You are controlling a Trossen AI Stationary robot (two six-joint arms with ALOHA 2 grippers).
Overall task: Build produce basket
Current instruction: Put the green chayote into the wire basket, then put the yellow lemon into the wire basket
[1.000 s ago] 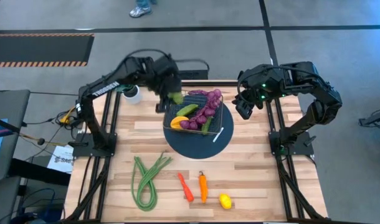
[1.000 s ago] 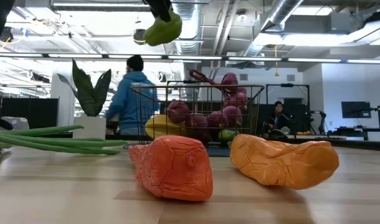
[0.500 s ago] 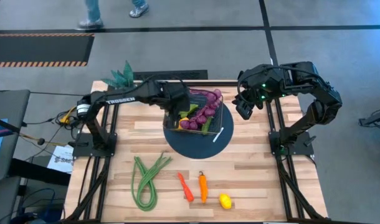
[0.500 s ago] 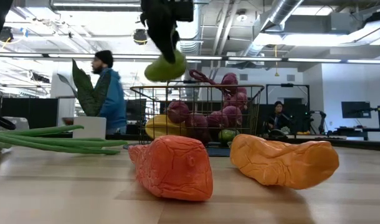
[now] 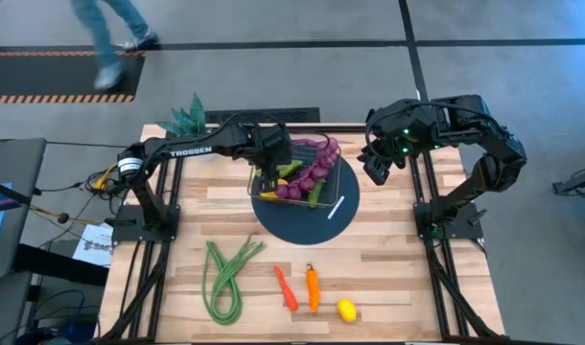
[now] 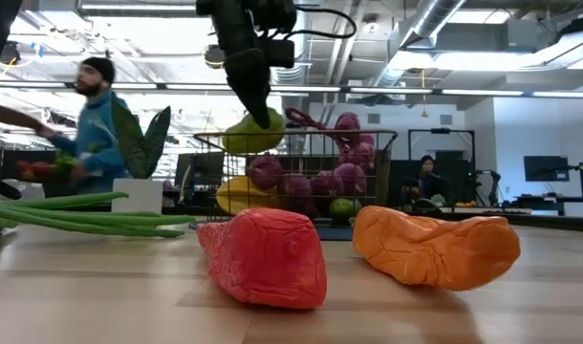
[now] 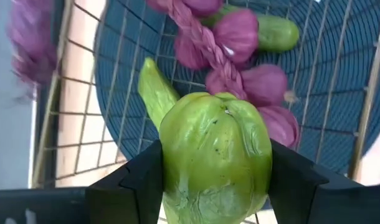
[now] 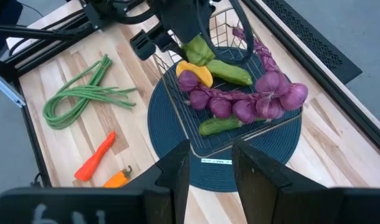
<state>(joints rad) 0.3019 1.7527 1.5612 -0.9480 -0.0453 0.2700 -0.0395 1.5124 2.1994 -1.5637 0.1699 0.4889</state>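
Observation:
My left gripper (image 5: 272, 168) is shut on a green fruit (image 7: 216, 155) over the left part of the wire basket (image 5: 346, 178); in the low view the green fruit (image 6: 251, 134) sits at the basket's rim (image 6: 301, 133). Inside the basket lie the purple onion string (image 5: 317, 161), a long green pepper (image 8: 230, 72), a yellow piece (image 8: 198, 72) and a cucumber (image 8: 220, 126). The basket stands on a dark blue round mat (image 5: 307, 228). My right gripper (image 8: 210, 165) is open, raised near the table's far right (image 5: 377, 165). My left gripper pinches the green fruit between its two fingers (image 7: 143, 180), one on each side of the fruit's body (image 7: 171, 155). The fingers come from above, slanting down from the table's left. The fruit is lifted above the basket's floor, hanging below the fingers.
Green beans (image 5: 225, 273) lie at the near left of the table. A red pepper (image 5: 286, 287), an orange pepper (image 5: 313, 287) and a lemon (image 5: 346, 310) lie near the front edge. A spiky plant (image 5: 187, 117) stands at the far left corner. A person (image 6: 86, 124) walks behind.
My left gripper has carried the green fruit from above the basket's far left corner toward the basket and down, until the fruit is level with the rim. It has stayed shut on the fruit. A person has walked past behind the table.

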